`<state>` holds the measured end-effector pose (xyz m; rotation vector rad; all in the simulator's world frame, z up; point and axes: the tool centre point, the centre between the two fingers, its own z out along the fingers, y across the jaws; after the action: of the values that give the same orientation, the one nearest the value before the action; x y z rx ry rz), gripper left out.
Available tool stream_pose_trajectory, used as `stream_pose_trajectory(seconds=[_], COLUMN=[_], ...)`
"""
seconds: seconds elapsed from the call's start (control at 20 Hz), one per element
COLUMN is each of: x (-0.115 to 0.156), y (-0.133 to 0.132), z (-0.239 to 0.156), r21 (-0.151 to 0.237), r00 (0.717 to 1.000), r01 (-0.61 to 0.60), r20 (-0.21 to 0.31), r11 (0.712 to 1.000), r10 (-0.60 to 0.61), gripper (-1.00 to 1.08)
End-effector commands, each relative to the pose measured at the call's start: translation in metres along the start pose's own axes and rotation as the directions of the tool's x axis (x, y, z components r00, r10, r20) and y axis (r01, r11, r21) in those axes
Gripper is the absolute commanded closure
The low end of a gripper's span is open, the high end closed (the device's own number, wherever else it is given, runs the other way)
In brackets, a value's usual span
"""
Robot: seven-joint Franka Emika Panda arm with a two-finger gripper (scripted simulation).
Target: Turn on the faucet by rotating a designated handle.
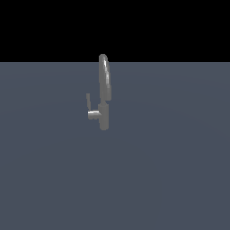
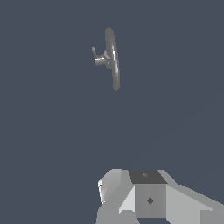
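Note:
The small grey faucet (image 1: 104,114) stands upright on the flat grey-blue ground, its tall narrow arched spout (image 1: 105,76) rising above the body. A short stub sticks out toward the exterior view's left and carries the thin handle (image 1: 88,101), which points upward. The wrist view looks down on the faucet (image 2: 112,59) from far off, the handle (image 2: 94,53) showing beside the spout. Only grey-white blocks of my gripper (image 2: 148,199) show at that picture's edge, well apart from the faucet. Its fingertips are not visible. The arm does not appear in the exterior view.
A plain grey-blue ground (image 1: 157,179) stretches around the faucet on all sides, ending in a black band (image 1: 115,27) behind it. No other object shows in either view.

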<state>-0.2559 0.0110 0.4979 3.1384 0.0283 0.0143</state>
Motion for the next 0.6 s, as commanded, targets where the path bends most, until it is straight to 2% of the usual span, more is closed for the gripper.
stream_pose_trajectory(seconds=[0.0,0.55], x=[0.0,0.001], y=[0.0,-0.013], z=[0.0,0.015], r21=[0.0,-0.018], r00=[1.0,0.998], r01=[0.0,-0.056], r20=[0.0,-0.029], r11=[1.0,0.998], r10=[0.0,0.055], gripper=[1.08,1.08])
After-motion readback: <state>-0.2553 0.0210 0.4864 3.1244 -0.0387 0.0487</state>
